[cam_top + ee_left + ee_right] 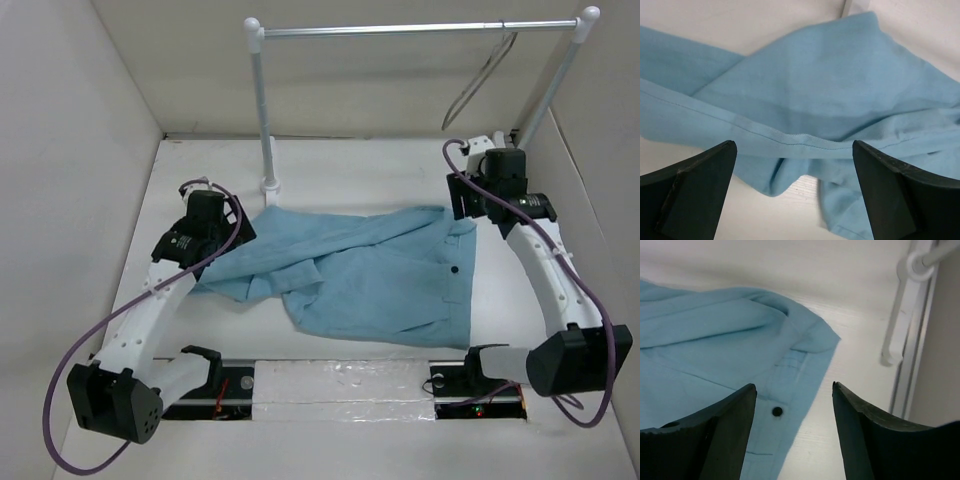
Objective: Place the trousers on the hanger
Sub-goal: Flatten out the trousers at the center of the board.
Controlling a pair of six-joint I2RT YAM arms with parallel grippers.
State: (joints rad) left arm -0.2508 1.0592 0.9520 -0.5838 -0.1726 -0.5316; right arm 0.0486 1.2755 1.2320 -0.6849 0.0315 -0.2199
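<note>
The light blue trousers [370, 272] lie crumpled flat across the middle of the table, waistband with a dark button [455, 268] to the right, legs running left. The thin grey wire hanger [483, 75] hangs from the rack bar at the far right. My left gripper [232, 228] is open, well above the leg ends; a hemmed fold [790, 137] lies between its fingers in the left wrist view. My right gripper [462, 203] is open above the waistband's upper right corner; its view shows the button [777, 411] and the waistband edge [810, 385] between its fingers.
A white-posted rack stands at the back, with a left post [264, 120], a silver bar [420, 30] and a right post [555, 85], also in the right wrist view [900, 315]. White walls enclose the table on the left, back and right. A taped strip [340, 385] lies along the near edge.
</note>
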